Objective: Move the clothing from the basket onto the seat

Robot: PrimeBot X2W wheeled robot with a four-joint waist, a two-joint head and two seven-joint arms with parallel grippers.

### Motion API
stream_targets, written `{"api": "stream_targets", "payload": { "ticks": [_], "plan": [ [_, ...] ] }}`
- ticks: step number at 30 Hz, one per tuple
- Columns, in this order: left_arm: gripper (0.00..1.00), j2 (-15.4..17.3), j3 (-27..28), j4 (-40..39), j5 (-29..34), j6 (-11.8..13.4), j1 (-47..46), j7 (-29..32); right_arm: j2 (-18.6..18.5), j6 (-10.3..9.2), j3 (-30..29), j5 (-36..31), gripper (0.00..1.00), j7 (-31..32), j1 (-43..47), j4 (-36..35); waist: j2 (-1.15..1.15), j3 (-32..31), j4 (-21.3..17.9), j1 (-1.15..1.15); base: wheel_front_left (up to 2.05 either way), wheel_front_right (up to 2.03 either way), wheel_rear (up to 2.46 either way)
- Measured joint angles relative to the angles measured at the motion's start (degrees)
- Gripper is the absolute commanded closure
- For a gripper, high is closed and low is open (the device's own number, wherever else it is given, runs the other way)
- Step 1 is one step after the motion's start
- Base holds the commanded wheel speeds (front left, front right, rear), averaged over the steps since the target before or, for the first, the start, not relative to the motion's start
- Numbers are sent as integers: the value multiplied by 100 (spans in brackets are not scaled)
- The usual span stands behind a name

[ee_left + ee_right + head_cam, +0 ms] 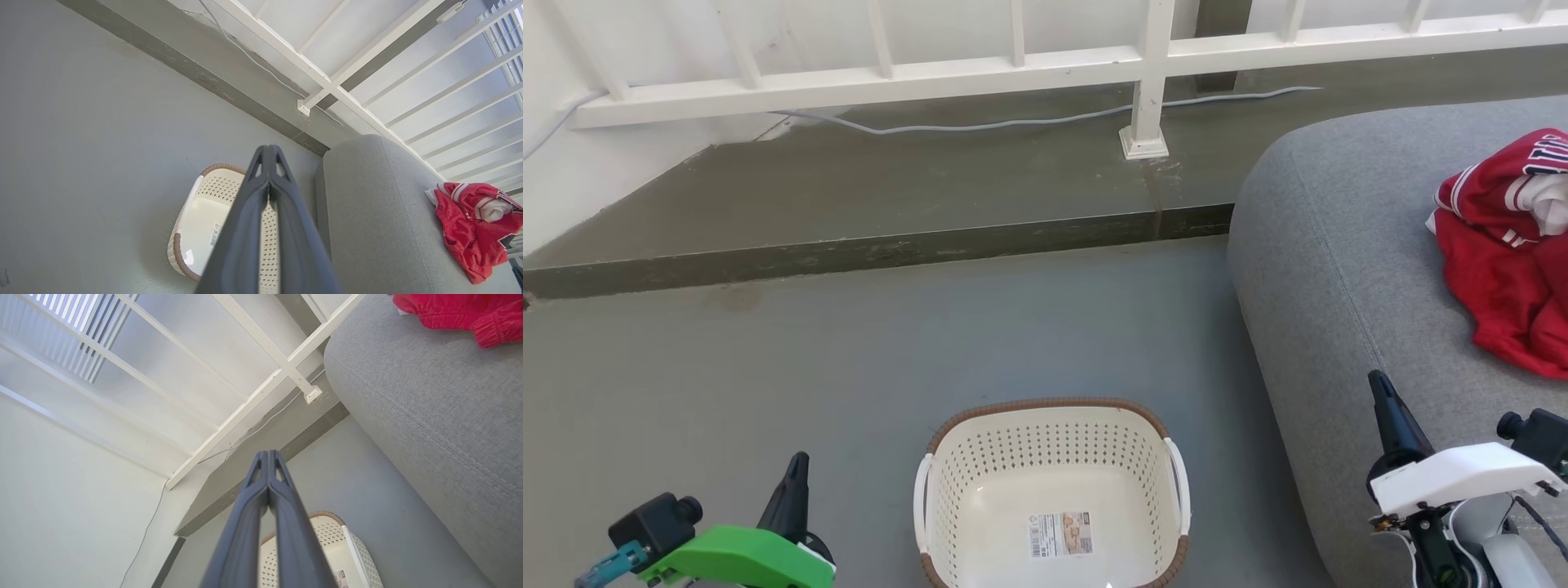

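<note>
We've got the left gripper [267,149] and right gripper [267,454] both pinched closed, holding nothing. The basket [1045,445] between them is bare. The jerseys [1503,269] lie on the seat [1339,269], ahead-right of the right gripper, and a stray sweep there could drag them off.

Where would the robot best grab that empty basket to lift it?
Probably by a white side handle, coming down from above. The basket stands upright on the floor, open side up, and each handle bows out from the wall, leaving a gap for one finger.
</note>
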Motion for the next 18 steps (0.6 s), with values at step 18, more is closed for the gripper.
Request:
{"api": "stream_targets", "payload": {
  "ticks": [18],
  "plan": [
    [100,-85,345,205,-1296,-252,-209,183,101,153,-313,1367,100,242,-221,181,0,17,31,0,0,0,0]
  ]
}}
